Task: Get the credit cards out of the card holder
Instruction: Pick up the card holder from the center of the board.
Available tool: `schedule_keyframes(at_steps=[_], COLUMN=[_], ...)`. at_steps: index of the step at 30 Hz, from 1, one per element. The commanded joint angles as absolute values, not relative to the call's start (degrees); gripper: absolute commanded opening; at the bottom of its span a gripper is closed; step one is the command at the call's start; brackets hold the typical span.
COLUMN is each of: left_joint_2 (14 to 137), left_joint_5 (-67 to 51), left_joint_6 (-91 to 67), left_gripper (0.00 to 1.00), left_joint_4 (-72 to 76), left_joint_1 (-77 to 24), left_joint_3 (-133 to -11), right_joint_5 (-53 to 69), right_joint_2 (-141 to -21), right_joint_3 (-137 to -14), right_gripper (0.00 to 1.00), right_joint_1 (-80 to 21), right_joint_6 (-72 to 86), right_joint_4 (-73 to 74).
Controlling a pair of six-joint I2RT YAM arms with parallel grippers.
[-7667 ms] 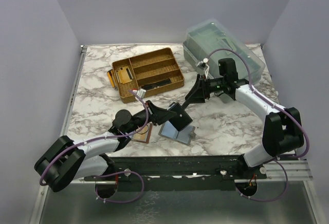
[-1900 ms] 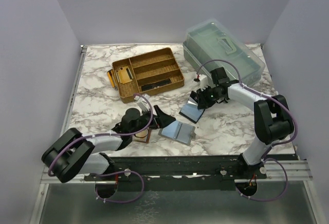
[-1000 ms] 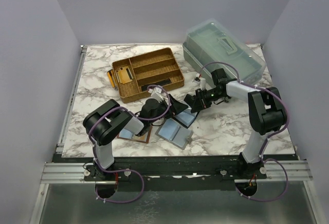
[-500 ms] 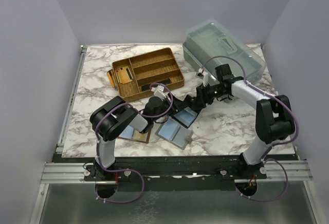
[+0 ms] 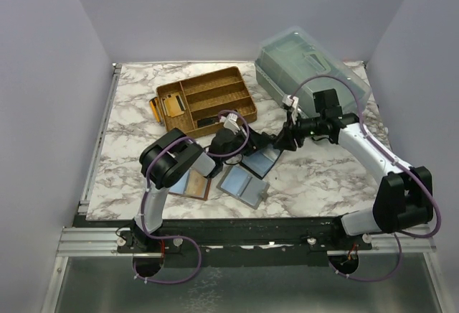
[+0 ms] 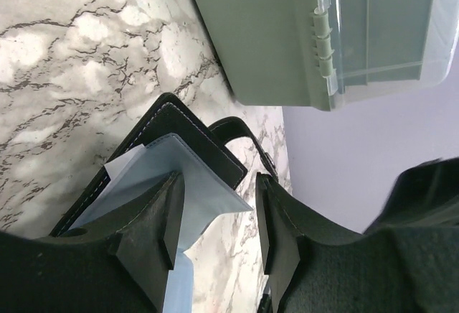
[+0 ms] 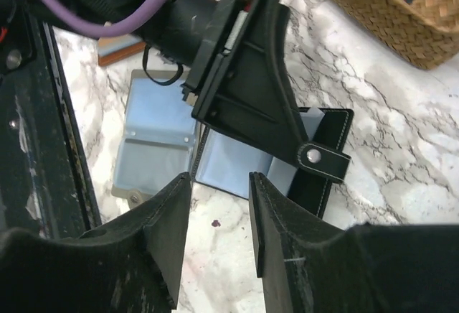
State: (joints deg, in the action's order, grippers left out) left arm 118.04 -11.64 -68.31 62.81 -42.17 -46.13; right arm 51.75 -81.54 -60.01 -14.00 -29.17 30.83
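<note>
Lower centre of the top view, a brown holder (image 5: 190,182) and a grey holder (image 5: 244,185) lie open, not part of the job. Just beyond them, mid-frame, the black card holder (image 5: 262,161) lies open with a pale card (image 6: 154,166) poking from its pocket. The left gripper (image 6: 216,184) hovers low over it, fingers apart on either side of the holder's inner flap, likely lining up a pinch. The right gripper (image 7: 219,180), also apart and empty, hangs beside the right edge, probably to steady the holder. Farther back sit the tray (image 5: 201,78) and the clear box (image 5: 312,65).
</note>
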Motion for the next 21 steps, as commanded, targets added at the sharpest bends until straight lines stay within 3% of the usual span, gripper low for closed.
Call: schedule_keyframes(at_steps=[1,6,12,21], left_joint_2=[119.2,118.5,118.1,110.2], left_joint_5=[-11.5,-9.9,-9.7,-5.9], left_joint_6=[-69.0,-69.7,-70.0,-65.0], left_gripper=[0.50,0.51,0.52,0.56], left_joint_4=[60.2,59.2,59.2,55.4], left_joint_1=[-41.9,-41.4,-41.0,-39.8], left_joint_3=[-47.4,-46.2,-46.2,-43.3], right_joint_5=[51.6,47.6,44.0,42.1], right_joint_2=[-81.4,-80.9,-83.9,-91.7], right_joint_3=[-53.5,-45.8,-44.2,-51.7], right_gripper=[0.42,0.50,0.73,0.66], right_joint_1=[-16.2,-20.0,-23.1,-23.0], right_joint_6=[-38.4,-41.2,-48.9,-36.4], right_joint_4=[27.4,16.5,13.2,15.8])
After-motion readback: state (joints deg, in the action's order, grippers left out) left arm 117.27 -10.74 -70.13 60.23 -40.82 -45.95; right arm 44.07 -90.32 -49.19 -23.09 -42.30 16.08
